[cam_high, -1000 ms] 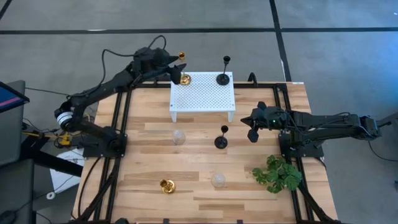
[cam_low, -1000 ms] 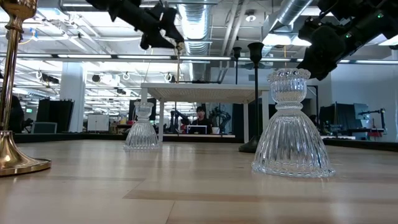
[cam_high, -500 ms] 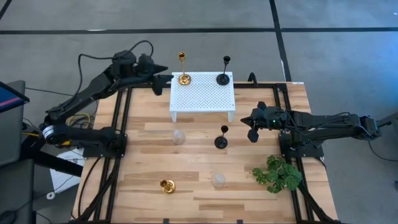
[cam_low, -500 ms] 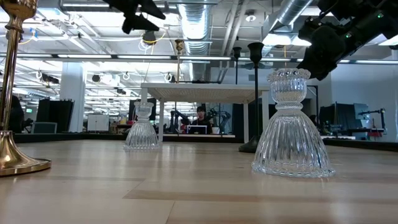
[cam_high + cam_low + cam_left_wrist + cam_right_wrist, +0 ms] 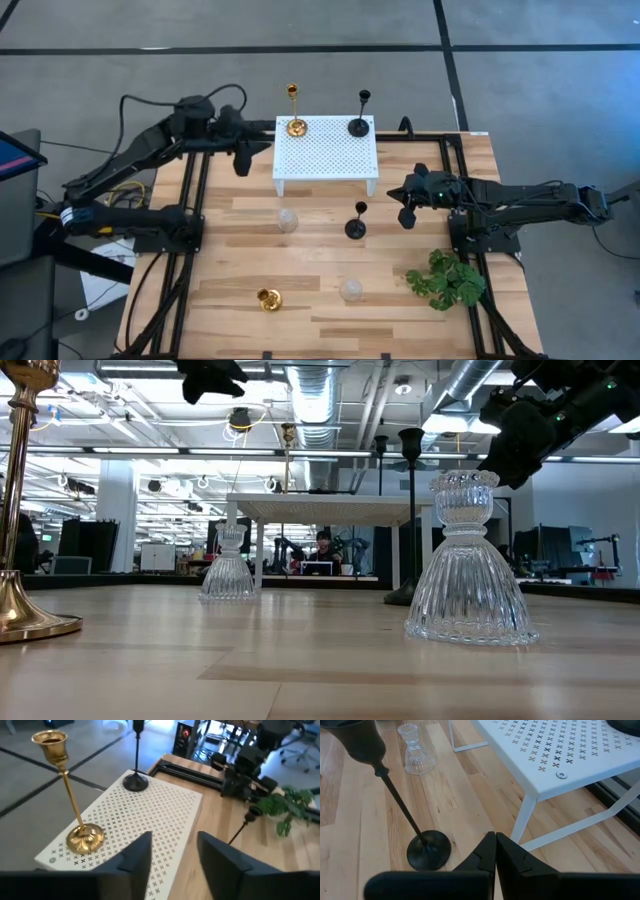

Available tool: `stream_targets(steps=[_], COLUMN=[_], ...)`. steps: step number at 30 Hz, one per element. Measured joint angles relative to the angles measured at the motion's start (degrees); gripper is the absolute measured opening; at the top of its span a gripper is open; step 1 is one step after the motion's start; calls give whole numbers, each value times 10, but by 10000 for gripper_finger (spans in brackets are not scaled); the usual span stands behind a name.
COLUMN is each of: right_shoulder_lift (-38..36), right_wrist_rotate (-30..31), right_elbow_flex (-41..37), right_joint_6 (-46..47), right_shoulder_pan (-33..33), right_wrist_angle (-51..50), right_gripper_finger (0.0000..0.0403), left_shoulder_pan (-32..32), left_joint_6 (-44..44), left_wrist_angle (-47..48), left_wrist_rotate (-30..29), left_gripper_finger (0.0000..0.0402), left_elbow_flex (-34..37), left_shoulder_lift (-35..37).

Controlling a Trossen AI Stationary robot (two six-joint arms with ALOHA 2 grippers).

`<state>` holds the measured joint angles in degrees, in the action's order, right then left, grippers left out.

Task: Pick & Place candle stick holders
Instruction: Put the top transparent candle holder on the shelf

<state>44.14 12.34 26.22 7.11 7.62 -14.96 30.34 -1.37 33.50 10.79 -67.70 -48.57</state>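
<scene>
The pale wooden plank worktop point(image 5: 320, 270) stands on grey floor. Lower frame: one tall gold holder point(image 5: 268, 298), one clear glass holder point(image 5: 350, 290). Mid-frame: another glass holder point(image 5: 288, 219), one tall black holder point(image 5: 356, 222). On the white perforated metal platform point(image 5: 327, 150), upper centre: one tall gold holder point(image 5: 294, 111), another black holder point(image 5: 360, 113). Left gripper point(image 5: 243, 160) jaws apart, empty; right gripper point(image 5: 405, 215) jaws together.

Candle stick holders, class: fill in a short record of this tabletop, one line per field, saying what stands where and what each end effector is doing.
on platform: tall gold holder and tall black holder, both upright on the white perforated platform
on table: black holder, two clear glass holders, tall gold holder
left end effector: beside the platform, open, empty
right end effector: shut, empty, beside the black holder
plant: table's right edge
</scene>
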Motion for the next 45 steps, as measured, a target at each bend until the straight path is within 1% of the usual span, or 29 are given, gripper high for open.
stream_targets(steps=[3,7,9,10,13,16,19,24,29,33,38,41,45], right_shoulder_lift=[0,0,0,0,0,0,0,0,0,0,0,0,0], right_wrist_rotate=[0,0,0,0,0,0,0,0,0,0,0,0,0], right_elbow_flex=[0,0,0,0,0,0,0,0,0,0,0,0,0], right_joint_6=[0,0,0,0,0,0,0,0,0,0,0,0,0], right_shoulder_pan=[0,0,0,0,0,0,0,0,0,0,0,0,0], right_wrist_angle=[0,2,5,6,6,6,6,6,6,6,6,6,5], right_gripper_finger=[0,0,0,0,0,0,0,0,0,0,0,0,0], left_shoulder_pan=[-7,-8,-8,-8,-8,-8,-8,-8,-8,-8,-8,-8,-8], left_joint_6=[-26,-30,-41,-45,-53,-53,-56,-62,-74,-74,-74,-74,-74], left_wrist_angle=[11,14,14,11,11,1,-35,-129,-211,-269,-360,-396,-400], left_wrist_rotate=[0,0,0,0,-1,-5,-7,-6,-6,-3,24,43,58], left_gripper_finger=[103,42,15,8,7,6,4,6,4,6,4,6,5], left_elbow_flex=[0,0,1,6,37,85,141,244,344,416,482,501,503], left_shoulder_lift=[8,21,30,36,65,103,148,223,275,290,290,290,288])
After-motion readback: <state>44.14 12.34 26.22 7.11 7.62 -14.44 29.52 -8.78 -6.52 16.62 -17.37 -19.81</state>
